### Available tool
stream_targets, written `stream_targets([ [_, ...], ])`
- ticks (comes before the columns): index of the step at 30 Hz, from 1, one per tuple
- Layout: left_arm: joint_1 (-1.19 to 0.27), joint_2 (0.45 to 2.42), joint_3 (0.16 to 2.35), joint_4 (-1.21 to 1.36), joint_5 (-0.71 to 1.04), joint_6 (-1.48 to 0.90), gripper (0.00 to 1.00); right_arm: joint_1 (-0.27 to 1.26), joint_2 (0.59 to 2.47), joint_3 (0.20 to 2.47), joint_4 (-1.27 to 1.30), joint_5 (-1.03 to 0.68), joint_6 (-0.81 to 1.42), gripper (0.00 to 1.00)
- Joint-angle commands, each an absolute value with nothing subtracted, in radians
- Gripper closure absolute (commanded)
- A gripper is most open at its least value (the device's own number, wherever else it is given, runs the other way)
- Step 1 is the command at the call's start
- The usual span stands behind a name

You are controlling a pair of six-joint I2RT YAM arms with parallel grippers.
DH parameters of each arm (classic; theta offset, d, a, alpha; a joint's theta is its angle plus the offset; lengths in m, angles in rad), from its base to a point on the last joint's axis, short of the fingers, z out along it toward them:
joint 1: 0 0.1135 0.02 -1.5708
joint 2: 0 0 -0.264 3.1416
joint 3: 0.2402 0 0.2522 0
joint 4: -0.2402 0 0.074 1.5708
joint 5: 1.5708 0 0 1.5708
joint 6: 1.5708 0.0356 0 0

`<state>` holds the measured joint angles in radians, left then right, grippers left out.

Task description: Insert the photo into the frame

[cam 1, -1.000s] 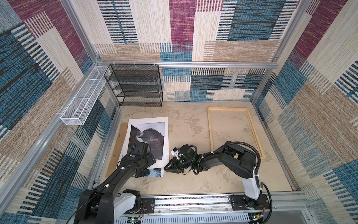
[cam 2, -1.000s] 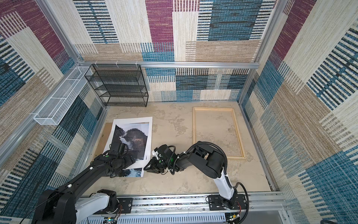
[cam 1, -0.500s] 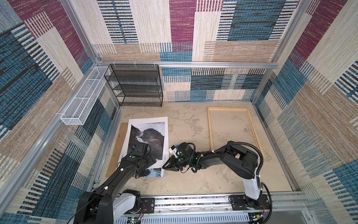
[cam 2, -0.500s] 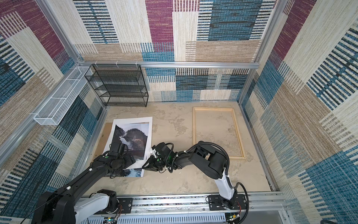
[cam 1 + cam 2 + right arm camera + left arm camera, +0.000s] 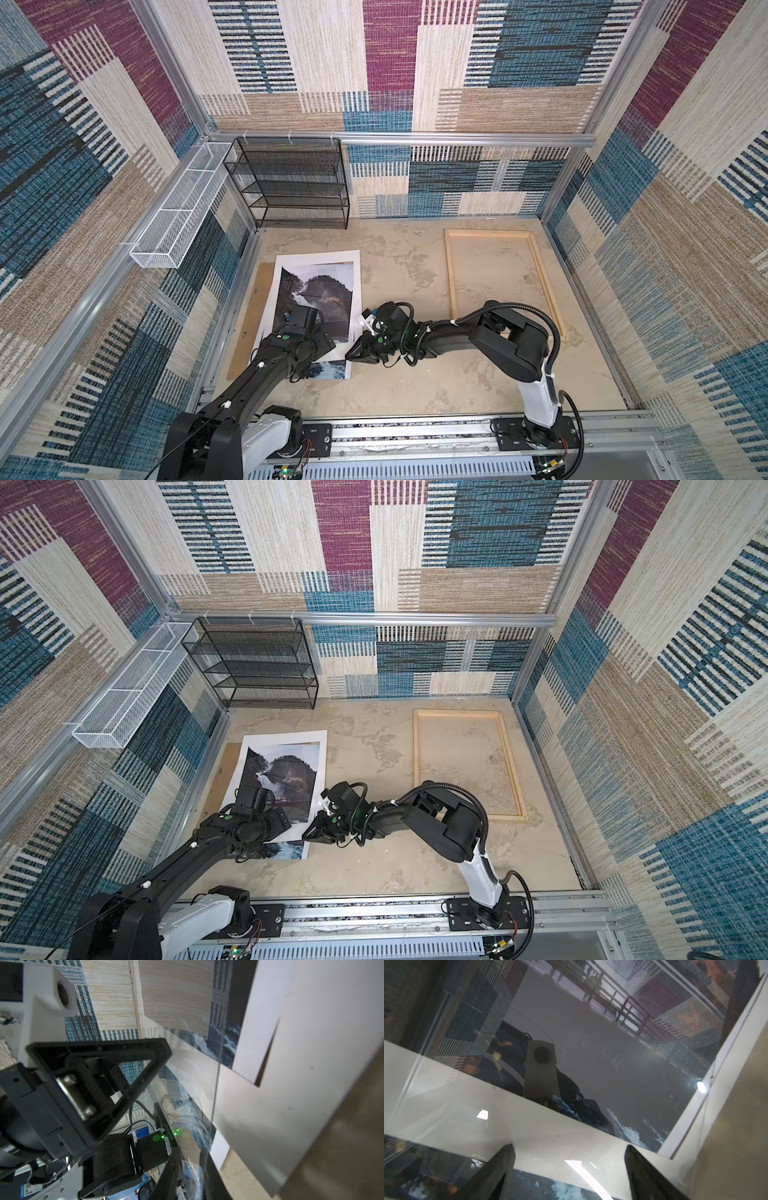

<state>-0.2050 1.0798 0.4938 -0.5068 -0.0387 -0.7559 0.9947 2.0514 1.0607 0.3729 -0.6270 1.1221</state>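
The photo (image 5: pixel 320 291) (image 5: pixel 286 771) lies face up on the left of the table under a white mat (image 5: pixel 316 257), and its foaming-water end (image 5: pixel 332 369) sticks out below the mat. A clear glossy sheet (image 5: pixel 187 1084) seems to lie over both. The pale wood frame (image 5: pixel 488 232) (image 5: pixel 457 712) lies flat at the back right, nothing in it. My left gripper (image 5: pixel 316 353) (image 5: pixel 569 1151) hovers open over the mat's lower band (image 5: pixel 550 1138). My right gripper (image 5: pixel 351 355) (image 5: pixel 307 835) (image 5: pixel 189 1159) is low at the stack's right edge, its jaws a narrow gap apart around the clear sheet's edge.
A brown backing board (image 5: pixel 257 299) pokes out from under the mat on the left. A black wire shelf (image 5: pixel 291 183) stands against the back wall, and a white wire basket (image 5: pixel 178 216) hangs on the left wall. Walls close in the table.
My right gripper has shifted only slightly at the stack's right edge and its jaws have narrowed. The left arm has barely moved.
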Motion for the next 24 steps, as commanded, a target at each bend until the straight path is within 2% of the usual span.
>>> stream_targets([
  [1, -0.206, 1.077, 0.488, -0.516, -0.006, -0.769, 0.14, 0.996, 2.059, 1.083, 0.378, -0.618, 1.088, 0.79],
  [13, -0.206, 1.067, 0.486, -0.518, -0.003, -0.765, 0.14, 0.996, 2.109, 1.134, 0.354, -0.621, 1.067, 0.84],
  [21, -0.206, 1.056, 0.486, -0.521, 0.000, -0.764, 0.14, 0.997, 2.105, 1.134, 0.350, -0.616, 1.055, 1.00],
  [24, -0.206, 1.035, 0.503, -0.544, -0.001, -0.763, 0.14, 0.997, 2.096, 1.136, 0.333, -0.609, 1.043, 1.00],
])
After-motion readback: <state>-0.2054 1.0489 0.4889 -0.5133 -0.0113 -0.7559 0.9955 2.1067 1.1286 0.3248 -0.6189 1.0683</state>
